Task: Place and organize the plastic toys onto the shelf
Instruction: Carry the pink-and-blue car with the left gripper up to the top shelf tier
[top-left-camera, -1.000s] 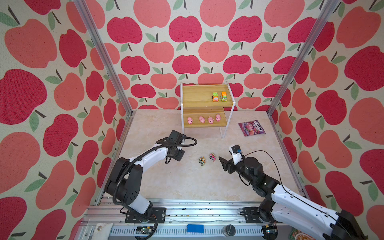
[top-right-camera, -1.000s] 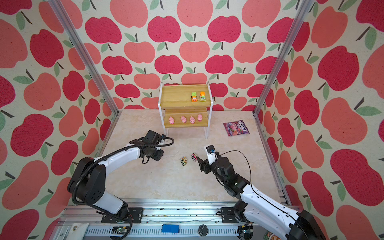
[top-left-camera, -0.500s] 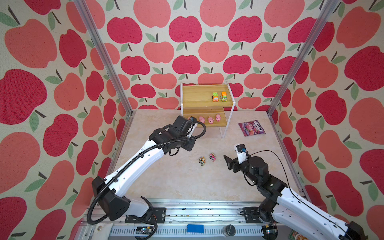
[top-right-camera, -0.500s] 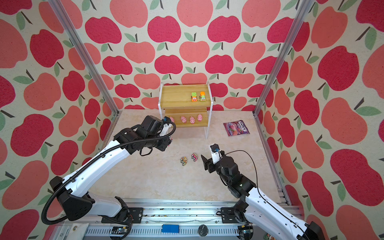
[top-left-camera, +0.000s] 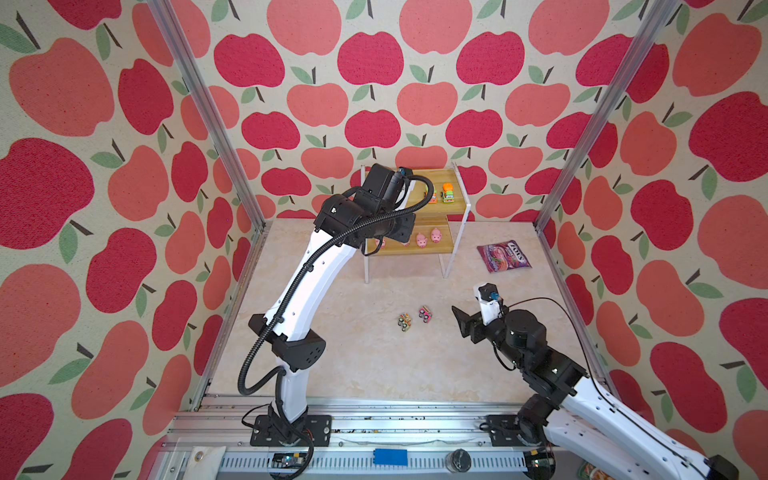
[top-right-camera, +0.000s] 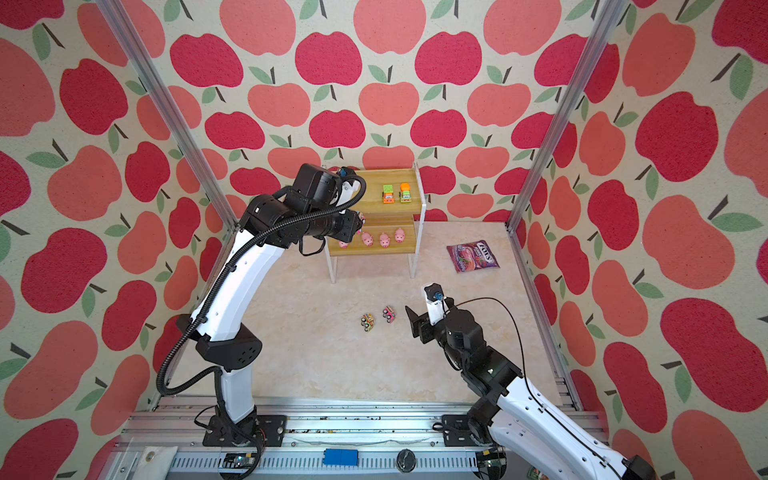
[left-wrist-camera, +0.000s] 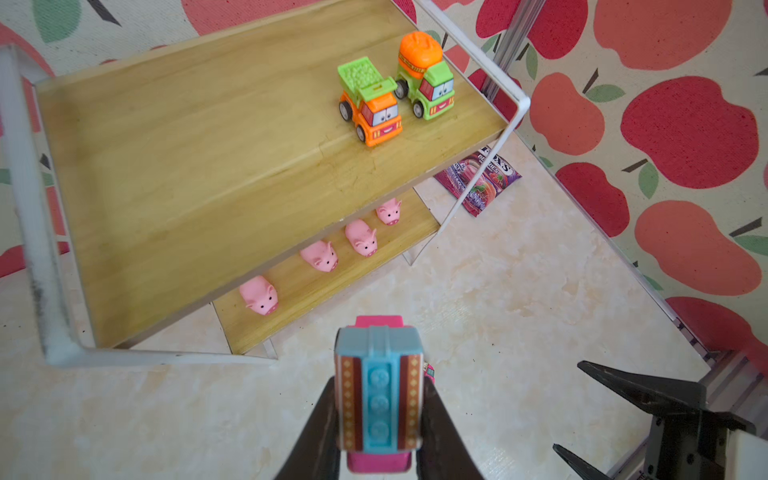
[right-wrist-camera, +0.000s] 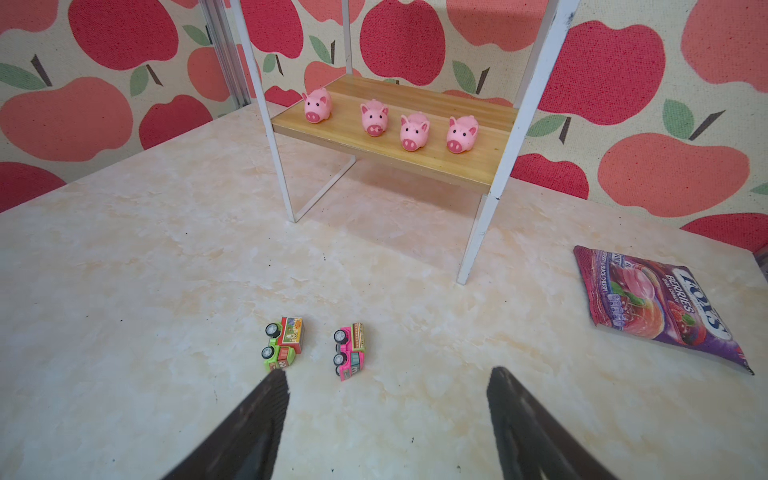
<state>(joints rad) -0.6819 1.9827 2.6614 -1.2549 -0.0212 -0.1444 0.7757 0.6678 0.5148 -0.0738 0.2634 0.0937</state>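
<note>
**Near the shelf (left-wrist-camera: 199, 149): left pincer (left-wrist-camera: 380, 415) grips pink-and-blue car (left-wrist-camera: 378, 370)**

The shelf holds four pigs (right-wrist-camera: 375, 119) on its lower board and two trucks (left-wrist-camera: 371, 107) on top. The right pincer (right-wrist-camera: 386, 399) gapes wide near two cars (right-wrist-camera: 283, 343) on the bench (right-wrist-camera: 124, 291).

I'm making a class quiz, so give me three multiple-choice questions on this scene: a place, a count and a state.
1. Where do the orange dump truck and the green mixer truck stand?
A) top board of the shelf
B) the tabletop
C) on the candy bag

2. How many pink pigs sit on the lower board?
A) three
B) four
C) five

3. What are the fingers of the left gripper doing?
A) open, empty
B) shut on a pink-and-blue toy car
C) shut on a pig

Answers:
1 A: both trucks stand on the top board.
2 B: four pigs line the lower board.
3 B: the fingers pinch the car.
</note>
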